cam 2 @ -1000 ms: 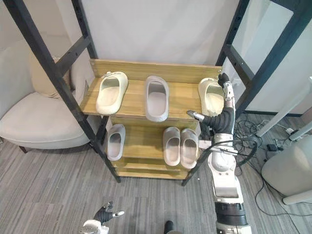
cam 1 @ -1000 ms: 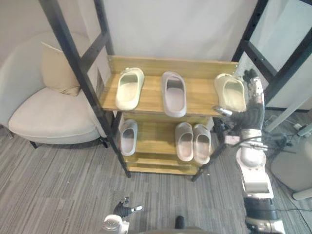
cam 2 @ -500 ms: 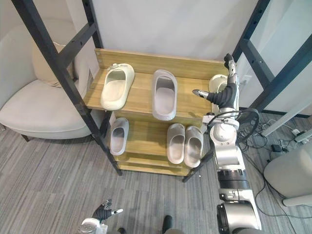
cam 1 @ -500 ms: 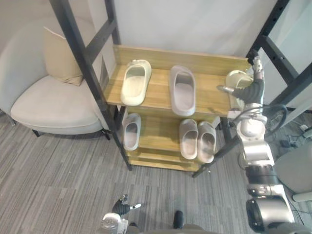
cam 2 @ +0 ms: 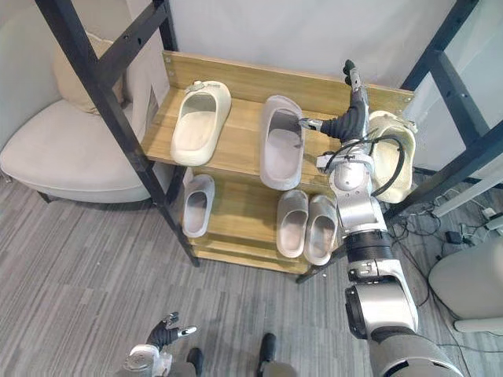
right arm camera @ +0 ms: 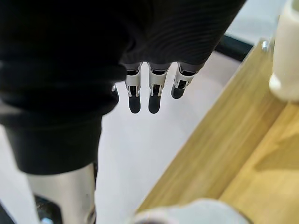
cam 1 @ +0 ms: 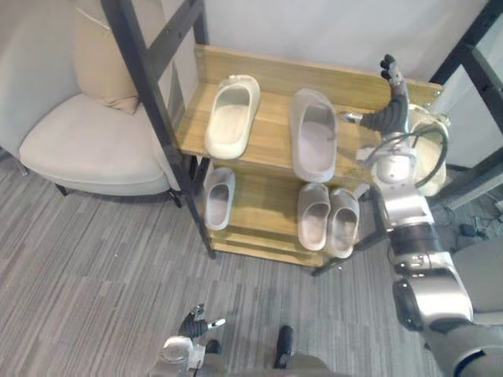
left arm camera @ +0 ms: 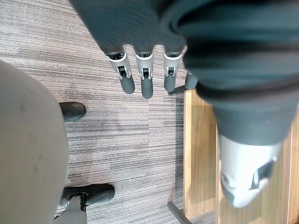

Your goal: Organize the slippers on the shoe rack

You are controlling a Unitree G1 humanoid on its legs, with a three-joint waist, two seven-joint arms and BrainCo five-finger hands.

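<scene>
My right hand [cam 2: 350,118] has drawn away from the cream slipper [cam 2: 395,157], now at 3 o'clock on the top shelf [cam 2: 244,129], and stands wide and empty near the grey slipper [cam 2: 281,141] at 9 o'clock. That one looks placed; next slipper, I judge. My left hand [cam 2: 163,334] hangs open.

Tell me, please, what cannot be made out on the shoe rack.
- Right-end cream slipper: the right hand and arm hide its inner side, eye views; whether it sits fully on the top shelf is unclear.
- Lower-shelf slippers: far ends hidden under that shelf, eye views.
- Grey slipper: cut by the right wrist view's edge.
</scene>
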